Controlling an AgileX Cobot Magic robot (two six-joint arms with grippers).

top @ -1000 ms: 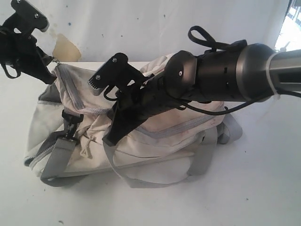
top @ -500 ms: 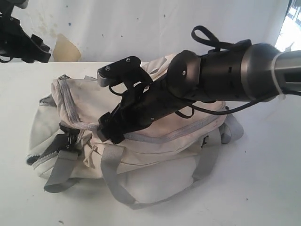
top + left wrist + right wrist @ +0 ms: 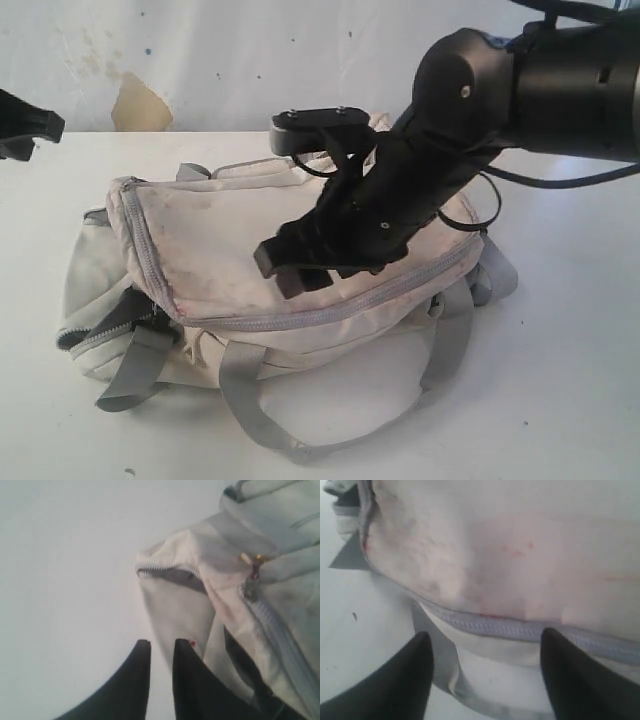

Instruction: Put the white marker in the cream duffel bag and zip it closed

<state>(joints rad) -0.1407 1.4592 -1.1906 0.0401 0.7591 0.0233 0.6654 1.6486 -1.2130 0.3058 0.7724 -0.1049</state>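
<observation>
The cream duffel bag (image 3: 250,240) lies on its side on the white table, its long grey zipper (image 3: 330,305) run shut along the pink-stained panel (image 3: 510,555). My right gripper (image 3: 290,270) (image 3: 486,640) hovers just over that panel and zipper (image 3: 520,629), jaws wide open and empty. My left gripper (image 3: 45,125) (image 3: 161,645) is off at the far left edge, away from the bag, its fingers only a narrow gap apart with nothing between them. The white marker is out of view.
A side pocket at the bag's left end gapes with its zipper open (image 3: 95,330) (image 3: 170,572). Grey webbing straps (image 3: 260,420) loop onto the table in front of the bag. A wall with a tan patch (image 3: 140,105) stands behind.
My left gripper let go of the bag's raised end and withdrew left; the bag settled flat. My right gripper swung round and moved to the right over the front panel.
</observation>
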